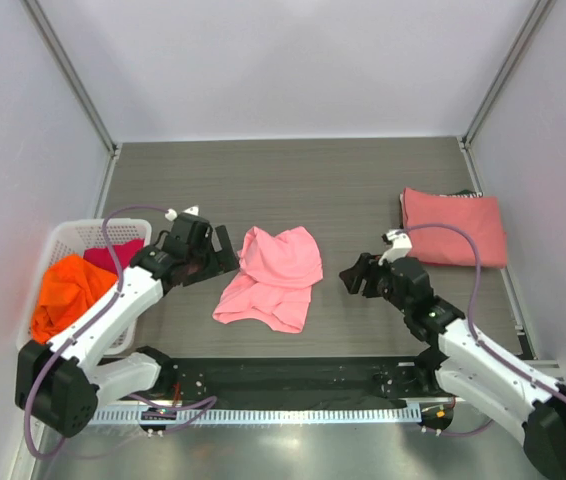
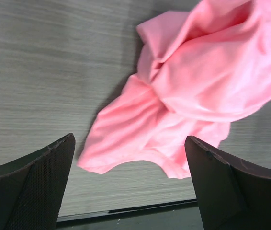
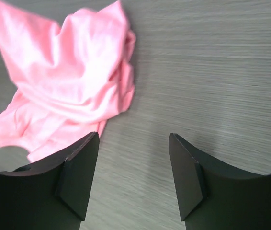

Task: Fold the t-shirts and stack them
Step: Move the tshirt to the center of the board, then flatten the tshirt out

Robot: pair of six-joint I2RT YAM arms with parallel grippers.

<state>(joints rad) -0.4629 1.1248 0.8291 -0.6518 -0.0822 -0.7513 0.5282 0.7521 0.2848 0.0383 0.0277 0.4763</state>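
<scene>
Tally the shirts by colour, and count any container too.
light pink shirt: 1, crumpled mid-table
salmon-red shirt: 1, folded, far right
orange shirt: 1, in the basket
magenta shirt: 1, in the basket
white basket: 1
Total: 4 shirts, 5 things.

Grey table [image 1: 293, 180], crumpled pink t-shirt [image 1: 273, 278], folded salmon t-shirt [image 1: 455, 226], basket [image 1: 63, 238]
</scene>
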